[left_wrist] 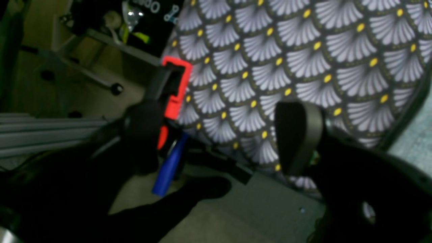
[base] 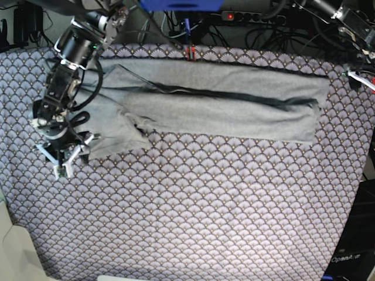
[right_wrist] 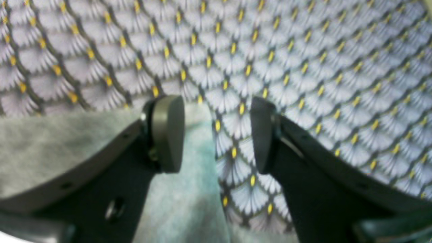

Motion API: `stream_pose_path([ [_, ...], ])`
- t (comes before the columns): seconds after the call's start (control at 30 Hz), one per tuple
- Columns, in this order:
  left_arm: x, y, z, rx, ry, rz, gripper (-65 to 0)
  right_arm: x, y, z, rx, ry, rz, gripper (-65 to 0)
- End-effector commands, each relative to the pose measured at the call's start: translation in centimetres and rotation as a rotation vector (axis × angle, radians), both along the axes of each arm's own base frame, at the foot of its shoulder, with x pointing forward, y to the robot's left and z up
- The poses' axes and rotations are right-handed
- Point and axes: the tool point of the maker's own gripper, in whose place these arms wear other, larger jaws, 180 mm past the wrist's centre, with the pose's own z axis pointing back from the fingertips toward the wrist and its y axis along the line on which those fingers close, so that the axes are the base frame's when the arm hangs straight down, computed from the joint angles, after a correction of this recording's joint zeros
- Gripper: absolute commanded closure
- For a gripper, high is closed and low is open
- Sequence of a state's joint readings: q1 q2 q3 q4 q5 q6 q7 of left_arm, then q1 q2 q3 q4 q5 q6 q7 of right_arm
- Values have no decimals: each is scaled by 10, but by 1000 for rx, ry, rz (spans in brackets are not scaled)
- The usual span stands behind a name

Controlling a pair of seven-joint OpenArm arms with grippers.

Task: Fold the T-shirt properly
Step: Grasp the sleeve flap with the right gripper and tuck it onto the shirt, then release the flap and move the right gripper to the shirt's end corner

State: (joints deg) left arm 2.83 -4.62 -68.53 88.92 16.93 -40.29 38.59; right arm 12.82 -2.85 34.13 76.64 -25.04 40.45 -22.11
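The light grey T-shirt (base: 211, 105) lies folded lengthwise in a long band across the far part of the table. My right gripper (base: 61, 157) is at its lower left corner. In the right wrist view this gripper (right_wrist: 216, 135) is open, with the shirt's edge (right_wrist: 182, 189) lying between and under the fingers, and nothing gripped. My left gripper (left_wrist: 221, 135) is open and empty over the table's edge, away from the shirt. Its arm (base: 345, 17) and part of the gripper show at the top right of the base view.
The purple-grey fan-scale tablecloth (base: 193, 205) covers the table. A red clamp (left_wrist: 175, 87) with a blue handle (left_wrist: 167, 168) grips the table edge by my left gripper. Another red clamp (base: 188, 52) sits at the far edge. Cables and gear lie behind the table.
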Motion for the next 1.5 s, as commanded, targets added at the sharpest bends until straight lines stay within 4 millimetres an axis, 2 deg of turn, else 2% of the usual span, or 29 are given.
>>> stream_pose_path([
  [0.0, 7, 9, 17, 42, -42, -4, -513, 12, -1, 15, 18, -56, -8, -330],
  [0.23, 7, 9, 17, 42, -42, -4, -513, 6, 3, 6, 72, -24, -19, -330],
  [0.5, 7, 8, 16, 40, -42, -4, -513, -5, 17, -30, 139, 63, -7, -330],
  [0.7, 8, 8, 17, 40, -45, -3, -513, -5, 19, -30, 139, 63, -2, -314],
  [0.8, 9, 7, 17, 39, -48, -3, -513, -2, 24, -27, 131, 57, 17, -231],
  [0.93, 10, 6, 17, 38, -49, -7, -513, 0, 27, -26, 126, 56, 32, -31],
  [0.97, 10, 6, 17, 38, -49, -7, -513, 0, 27, -26, 125, 57, 32, 0],
  [1.0, 10, 6, 17, 38, -49, -7, -513, 0, 27, -26, 124, 56, 32, 0],
  [1.17, 11, 7, 17, 39, -51, -8, -513, -1, 16, -7, 79, 8, 18, 0],
  [1.23, 10, 7, 17, 38, -50, -7, -513, -3, 9, 9, 39, -34, 12, 0],
  [1.43, 11, 6, 16, 37, -52, -9, -513, -21, 7, 42, -35, -113, 1, 0],
  [1.47, 12, 6, 16, 36, -54, -10, -513, -25, 14, 43, -37, -115, 12, 0],
])
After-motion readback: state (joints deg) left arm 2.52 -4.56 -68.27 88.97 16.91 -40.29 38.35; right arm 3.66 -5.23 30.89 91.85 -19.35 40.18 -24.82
